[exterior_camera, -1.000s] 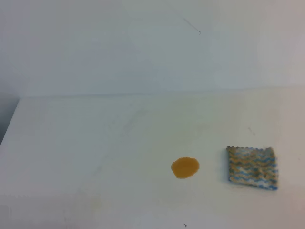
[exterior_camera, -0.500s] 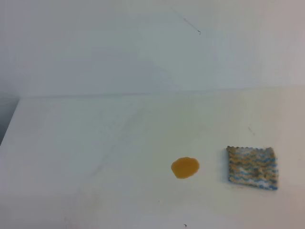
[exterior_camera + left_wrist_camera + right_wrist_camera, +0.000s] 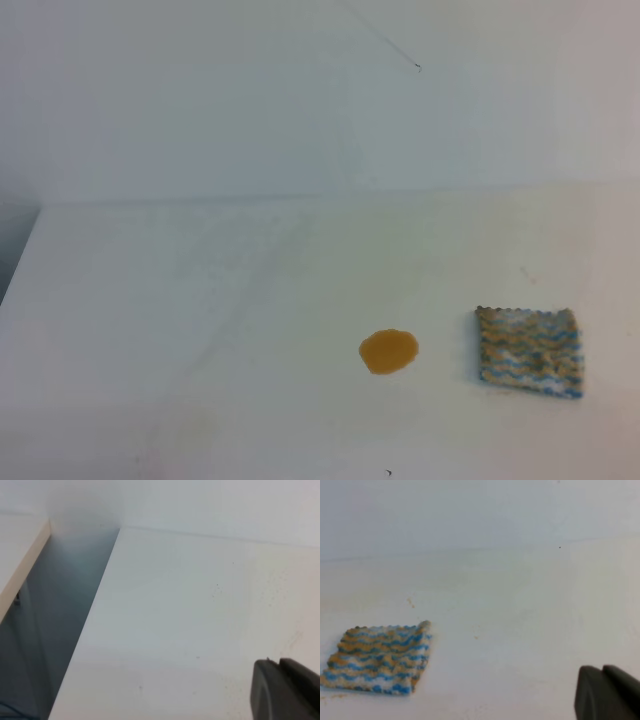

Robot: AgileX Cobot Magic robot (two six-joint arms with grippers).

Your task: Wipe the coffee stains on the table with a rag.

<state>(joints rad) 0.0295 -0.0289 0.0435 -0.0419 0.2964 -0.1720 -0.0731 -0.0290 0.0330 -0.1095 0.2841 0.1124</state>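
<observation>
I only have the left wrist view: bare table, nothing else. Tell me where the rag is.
Observer: The rag lies flat on the table, right of the middle in the high view.
Operator: Report the stain.
Observer: One orange-brown stain sits just left of the rag, apart from it.
Operator: Say which gripper is nearer the rag.
Observer: The right gripper; its camera shows the rag, untouched.

In both wrist views only a dark corner of each end effector shows at the lower right, cut by the frame edge: the left end effector and the right end effector. The tabletop runs past the overhead frame's bottom and right edges.
</observation>
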